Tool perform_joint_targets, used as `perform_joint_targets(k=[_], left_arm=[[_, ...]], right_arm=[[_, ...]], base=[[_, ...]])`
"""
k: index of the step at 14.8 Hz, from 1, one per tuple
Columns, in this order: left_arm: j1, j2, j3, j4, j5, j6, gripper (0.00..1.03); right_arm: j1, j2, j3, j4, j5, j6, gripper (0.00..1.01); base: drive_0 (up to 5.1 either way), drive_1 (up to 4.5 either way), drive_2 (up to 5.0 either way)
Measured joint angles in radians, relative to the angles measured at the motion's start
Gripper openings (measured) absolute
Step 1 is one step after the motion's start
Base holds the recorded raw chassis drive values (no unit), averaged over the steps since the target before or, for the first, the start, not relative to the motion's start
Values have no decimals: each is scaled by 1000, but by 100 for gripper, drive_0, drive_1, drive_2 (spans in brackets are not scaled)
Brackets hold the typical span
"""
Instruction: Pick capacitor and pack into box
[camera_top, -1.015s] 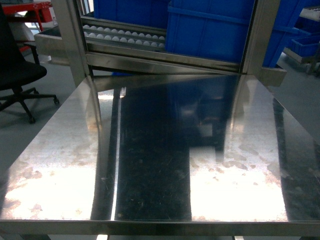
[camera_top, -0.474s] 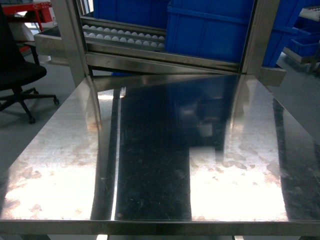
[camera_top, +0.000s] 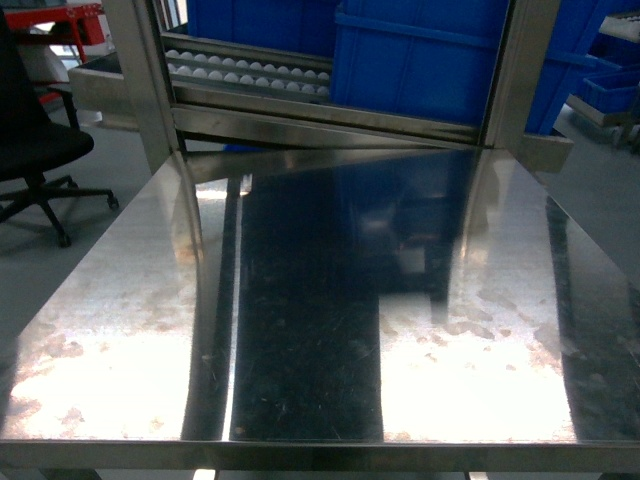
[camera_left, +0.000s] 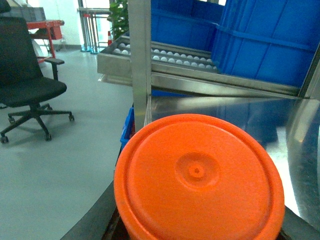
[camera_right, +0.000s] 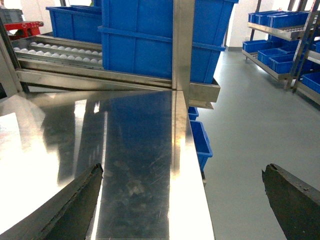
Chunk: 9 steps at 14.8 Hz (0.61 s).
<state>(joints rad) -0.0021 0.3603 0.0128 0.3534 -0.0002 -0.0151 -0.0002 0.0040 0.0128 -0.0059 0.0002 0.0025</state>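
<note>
1. The capacitor (camera_left: 199, 177), a bright orange cylinder seen end-on, fills the left wrist view, seemingly clasped in the left end effector (camera_left: 200, 232), whose fingers barely show.
2. The right end effector (camera_right: 182, 200) gapes wide with nothing between its fingers, above the steel desk (camera_right: 75, 130).
3. Blue bins (camera_top: 430, 60) stand behind the desk.

Across the head views almost nothing has changed. The only difference is in the sheen on the steel table (camera_top: 300, 330): the dark blue reflection near its far middle has shifted very slightly in shape between the earlier pictures and now, as from a tiny wobble of the camera. No arm, gripper or object has come into or left the head view.
</note>
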Motion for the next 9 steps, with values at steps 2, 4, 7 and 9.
perform_joint_targets(k=[2, 4, 7, 9], left_arm=[[0, -42, 0, -33, 0, 0, 44], [0, -73, 0, -68, 0, 0, 44], [0, -134, 0, -125, 0, 0, 44], [0, -159, 0, -156, 0, 0, 44]], right_arm=[[0, 0, 0, 0, 0, 0, 98], [0, 0, 0, 0, 0, 0, 98], [0, 0, 0, 0, 0, 0, 98], [0, 0, 0, 0, 0, 0, 98]], base=[[0, 0, 0], [0, 0, 0], [0, 0, 0], [0, 0, 0]])
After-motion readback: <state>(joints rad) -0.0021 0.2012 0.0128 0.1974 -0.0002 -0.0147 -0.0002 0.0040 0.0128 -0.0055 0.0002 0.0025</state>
